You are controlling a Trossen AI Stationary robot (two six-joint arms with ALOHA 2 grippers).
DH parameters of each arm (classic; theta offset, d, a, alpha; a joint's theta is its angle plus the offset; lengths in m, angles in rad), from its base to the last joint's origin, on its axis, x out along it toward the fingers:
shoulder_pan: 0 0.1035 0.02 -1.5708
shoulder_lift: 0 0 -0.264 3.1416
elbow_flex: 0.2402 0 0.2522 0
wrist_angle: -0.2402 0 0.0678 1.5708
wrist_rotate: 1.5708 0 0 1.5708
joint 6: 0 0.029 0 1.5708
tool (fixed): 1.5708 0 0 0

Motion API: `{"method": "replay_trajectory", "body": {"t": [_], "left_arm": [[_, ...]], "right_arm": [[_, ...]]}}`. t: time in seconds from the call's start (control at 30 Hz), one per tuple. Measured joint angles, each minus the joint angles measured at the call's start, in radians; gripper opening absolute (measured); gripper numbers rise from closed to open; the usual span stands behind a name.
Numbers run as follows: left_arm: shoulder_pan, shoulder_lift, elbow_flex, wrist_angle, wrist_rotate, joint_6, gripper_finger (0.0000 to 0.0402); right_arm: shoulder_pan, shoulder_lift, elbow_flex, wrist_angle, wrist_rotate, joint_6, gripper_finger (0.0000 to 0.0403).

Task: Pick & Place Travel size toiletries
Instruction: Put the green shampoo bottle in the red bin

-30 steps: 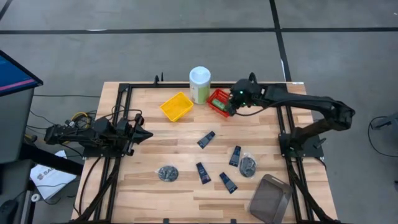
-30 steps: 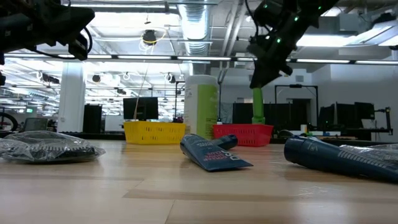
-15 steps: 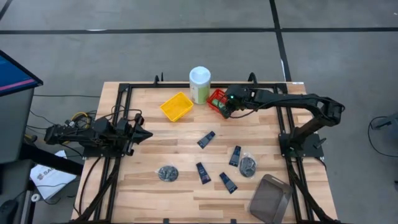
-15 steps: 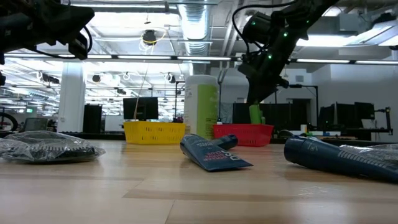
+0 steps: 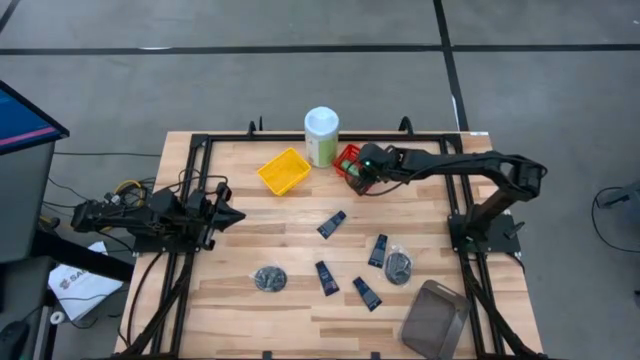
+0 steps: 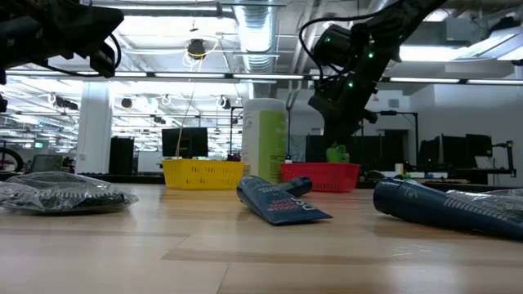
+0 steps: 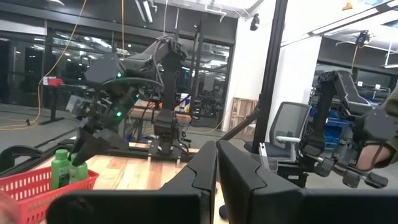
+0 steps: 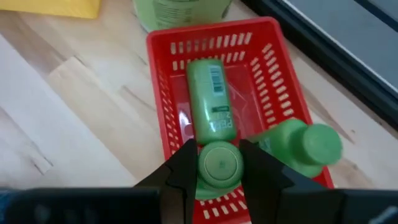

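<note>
My right gripper (image 5: 362,172) hangs over the red basket (image 5: 347,156) at the table's far side, shut on a short green bottle (image 8: 219,165). Two more green bottles are in that basket: one lying flat (image 8: 211,102), one beside it (image 8: 301,148). Several flat navy tubes (image 5: 332,224) (image 5: 326,277) and two dark clear-wrapped bundles (image 5: 269,279) (image 5: 398,267) lie on the wood nearer me. My left gripper (image 5: 236,215) waits shut over the table's left side, touching nothing. My right gripper pinches the green bottle by its round cap end (image 8: 219,163) between the two fingers, coming from above and pointing down. The bottle stands upright below the fingers, most of it inside the red basket (image 6: 319,175). I cannot tell whether its base rests on the basket floor.
A yellow basket (image 5: 283,171) and a tall pale green canister with a white lid (image 5: 321,135) stand left of the red basket. A grey container (image 5: 434,320) sits at the near right corner. Black frame rails run along both table sides.
My right gripper has moved down and slightly toward the table's left, carrying the green bottle from above the red basket's rim down into the basket. It has stayed shut on the bottle.
</note>
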State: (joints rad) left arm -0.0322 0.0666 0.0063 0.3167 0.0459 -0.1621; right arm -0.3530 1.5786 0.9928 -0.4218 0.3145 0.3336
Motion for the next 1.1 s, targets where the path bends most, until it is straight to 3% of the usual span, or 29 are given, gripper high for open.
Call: {"method": "replay_trajectory", "body": {"t": [0.67, 1.1], "left_arm": [[0.0, 0.0, 0.0, 0.002, 0.0, 0.0, 0.0011], [0.0, 0.0, 0.0, 0.007, 0.0, 0.0, 0.0011]], "right_arm": [[0.006, 0.031, 0.001, 0.017, 0.0, -0.026, 0.0142], [0.006, -0.01, 0.001, 0.005, -0.004, -0.03, 0.0206]]}}
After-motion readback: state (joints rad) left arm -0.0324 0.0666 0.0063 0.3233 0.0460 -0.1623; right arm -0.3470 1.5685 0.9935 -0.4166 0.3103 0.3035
